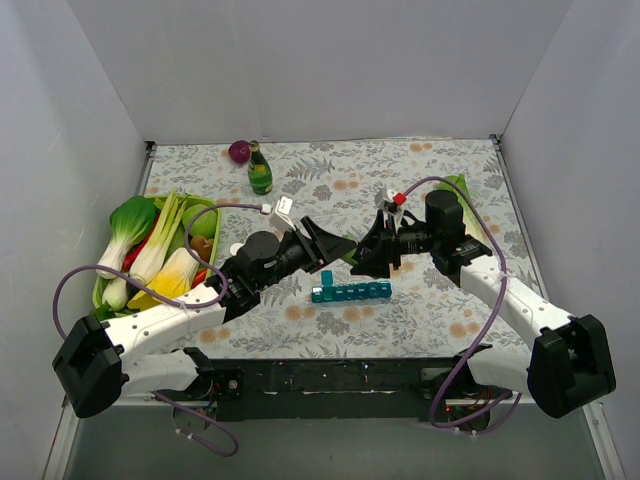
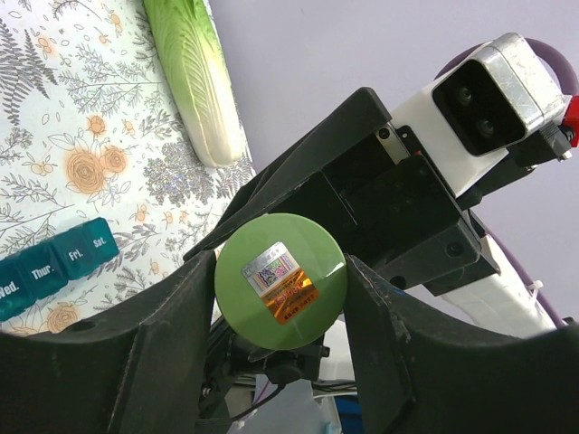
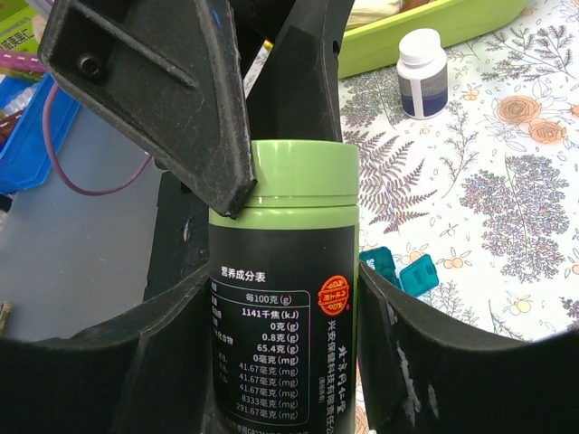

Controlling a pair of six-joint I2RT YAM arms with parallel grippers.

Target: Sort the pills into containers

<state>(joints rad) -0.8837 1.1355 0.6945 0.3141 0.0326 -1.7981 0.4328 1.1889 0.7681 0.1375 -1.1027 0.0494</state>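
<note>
The two arms rose from their bases at the near edge of the table point(image 1: 420, 310) and leaned inward, meeting over its middle. Just in front of where they met lay the organiser point(image 1: 352, 291), a teal strip set crosswise on the floral surface. One lid near its left end stood open. The left wrist view caught its closed lids marked Wed., Thur., Fri. and Sat.

Just behind the strip and above it, the right gripper point(image 3: 285, 298) was closing on the black bottle point(image 3: 276, 244). One finger was at each side of the label (nutrition figures in Chinese print). The bottle was held in the air, its top pointing toward the left arm. The left gripper point(image 2: 282, 271) was set narrow on the cap point(image 3: 303, 167), a pale green disc with an orange sticker on top, and both of its fingers touched the cap's rim. The cap sat fully on the bottle.

Further left, a white bottle point(image 3: 422, 72) stood upright on the table near the tray point(image 3: 434, 32), which was lime green and heaped with vegetables. To the right, beyond the right arm, a cabbage point(image 2: 194, 81) lay on the table. Farthest back, a green bottle point(image 1: 260, 170) stood upright with a purple ball point(image 1: 239, 151) just beside it on the left, near the back wall.
</note>
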